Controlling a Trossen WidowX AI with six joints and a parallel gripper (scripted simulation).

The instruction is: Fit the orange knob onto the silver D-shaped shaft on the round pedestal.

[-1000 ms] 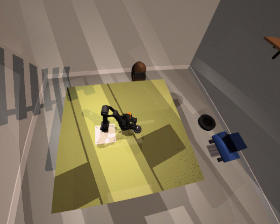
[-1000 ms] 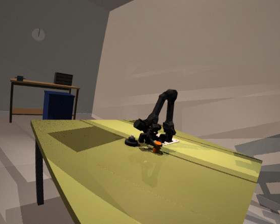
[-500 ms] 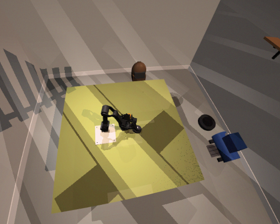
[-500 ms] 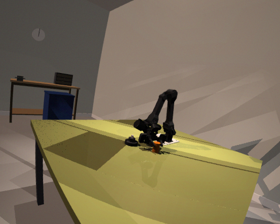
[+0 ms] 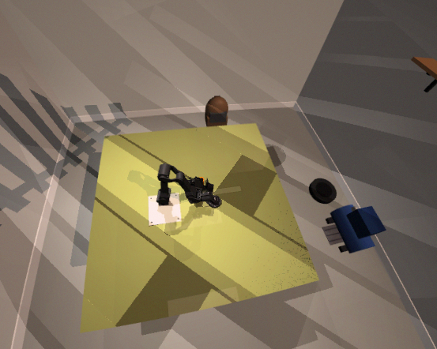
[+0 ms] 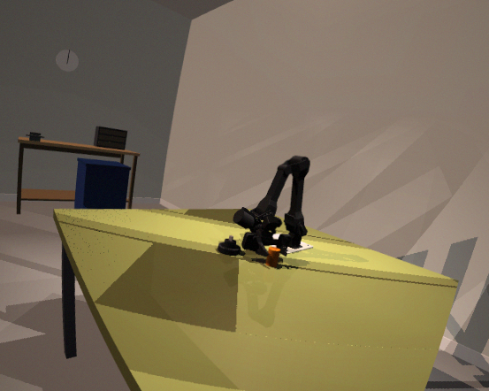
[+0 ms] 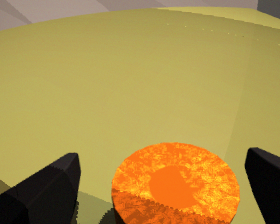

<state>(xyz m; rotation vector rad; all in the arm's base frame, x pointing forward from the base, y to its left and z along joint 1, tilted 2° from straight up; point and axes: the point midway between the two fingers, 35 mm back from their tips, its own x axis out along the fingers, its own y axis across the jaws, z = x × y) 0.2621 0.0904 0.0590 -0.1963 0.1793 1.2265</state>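
The orange knob [image 7: 173, 192] [image 6: 273, 256] stands upright on the yellow table [image 5: 223, 257] [image 6: 316, 336] [image 7: 124, 63], its flat top facing the wrist camera. My gripper [image 7: 165, 161] [image 6: 266, 249] is open. Its two black fingers stand on either side of the knob with clear gaps, not touching it. The round black pedestal [image 6: 230, 249] [image 5: 214, 202] with the short silver shaft [image 6: 231, 239] sits on the table a short way from the knob, outside the wrist view. The knob's hole is hidden underneath it.
The arm's base stands on a white plate [image 5: 160, 215] [image 6: 303, 248]. Off the table are a blue box [image 5: 357, 229] [image 6: 101, 183], a black round object [image 5: 322, 190], a brown rounded object [image 5: 216, 110] and a wooden side table [image 6: 72, 146].
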